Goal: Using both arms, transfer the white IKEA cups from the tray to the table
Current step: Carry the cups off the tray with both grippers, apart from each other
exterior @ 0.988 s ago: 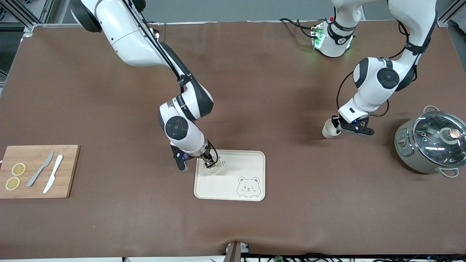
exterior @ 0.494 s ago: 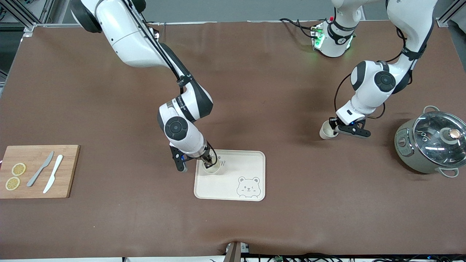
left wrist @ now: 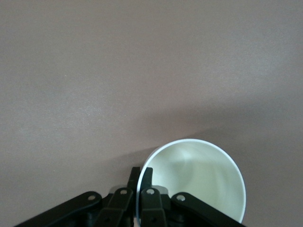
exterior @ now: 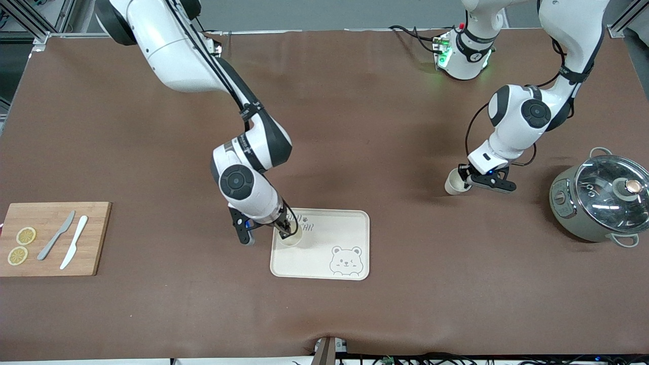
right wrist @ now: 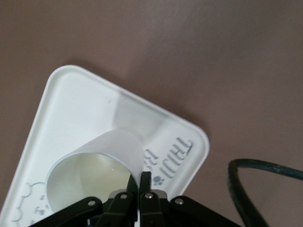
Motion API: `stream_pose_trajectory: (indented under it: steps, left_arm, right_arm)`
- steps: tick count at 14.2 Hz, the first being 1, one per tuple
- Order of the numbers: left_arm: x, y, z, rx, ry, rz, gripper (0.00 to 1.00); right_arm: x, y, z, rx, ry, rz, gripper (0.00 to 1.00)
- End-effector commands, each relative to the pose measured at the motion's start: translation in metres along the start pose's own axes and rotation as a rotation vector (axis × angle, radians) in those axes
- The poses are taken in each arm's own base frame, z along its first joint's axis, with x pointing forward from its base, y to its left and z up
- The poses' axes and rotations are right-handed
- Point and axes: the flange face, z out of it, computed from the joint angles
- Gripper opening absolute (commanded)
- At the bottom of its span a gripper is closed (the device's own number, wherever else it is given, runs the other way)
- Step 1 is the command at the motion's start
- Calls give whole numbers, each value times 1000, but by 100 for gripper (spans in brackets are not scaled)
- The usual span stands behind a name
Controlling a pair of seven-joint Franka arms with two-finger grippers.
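Note:
My right gripper (exterior: pixel 284 232) is shut on the rim of one white cup (exterior: pixel 290 238), which is just over the corner of the cream bear tray (exterior: pixel 350 230) nearest the right arm's base. In the right wrist view the gripper (right wrist: pixel 141 179) pinches the cup's wall (right wrist: pixel 120 146) over the tray (right wrist: pixel 71 94). My left gripper (exterior: pixel 464 177) is shut on the rim of the second white cup (exterior: pixel 453 185), tilted just over the bare brown table toward the left arm's end. In the left wrist view the gripper (left wrist: pixel 140 176) clamps the cup (left wrist: pixel 199 175).
A grey cooker pot with a glass lid (exterior: pixel 603 197) stands at the left arm's end of the table. A wooden cutting board (exterior: pixel 50 238) with two knives and lemon slices lies at the right arm's end. A cable (right wrist: pixel 265 170) shows in the right wrist view.
My right gripper has closed on its cup and begun to lift it. My left gripper with its cup moved slightly toward the tray, then held still.

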Motion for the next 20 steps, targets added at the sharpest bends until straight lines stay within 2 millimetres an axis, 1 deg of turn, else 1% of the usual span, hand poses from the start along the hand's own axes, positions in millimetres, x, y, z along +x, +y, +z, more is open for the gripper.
stream_pose_trajectory:
  steps: [1,2,3,4,5,6,7,8,10,11,12,14,15,17,18,19,20]
  left_arm:
    - [3,2,2,-9,11,13,2]
    - [3,2,3,-11,10,12,11]
    - [4,2,3,-10,11,11,15]
    - [4,2,3,-10,13,11,17]
    - [4,2,2,-10,14,11,21]
    - [5,2,2,-10,17,11,26]
    - [5,2,2,-9,20,11,41]
    - [6,2,1,-10,22,12,49]
    - [6,1,0,-8,24,11,100]
    - [6,1,-1,-6,26,10,100]
    - [6,1,-2,-5,27,10,100]
    - [5,0,-1,-6,26,7,100]
    - [5,0,0,-7,24,2,100]
    - [6,-1,-2,-4,25,-5,100]
    - [7,-1,-6,0,30,-3,100]
    - [9,-1,-12,6,37,-3,100]
    - [9,-2,-18,13,33,-3,100]
  right_arm:
    - [38,8,-40,-61,-17,-87,0]
    - [40,13,-48,-84,-18,-165,0]
    - [45,19,-55,-117,-24,-213,0]
    - [60,21,-64,-124,-26,-226,0]
    - [71,26,-71,-127,-31,-262,0]
    - [85,39,-71,-143,-38,-313,0]
    - [96,50,-76,-141,-39,-365,0]
    - [106,57,-83,-130,-39,-397,0]
    - [134,68,-94,-131,-49,-443,0]
    - [150,78,-97,-144,-60,-494,0]
    - [167,92,-96,-157,-70,-551,0]
    - [210,119,-102,-167,-78,-636,0]
    - [222,125,-102,-168,-86,-677,0]
    - [253,140,-96,-169,-102,-724,0]
    - [264,147,-95,-170,-109,-766,0]
    - [277,154,-99,-173,-104,-798,0]
    - [288,158,-100,-180,-89,-837,0]
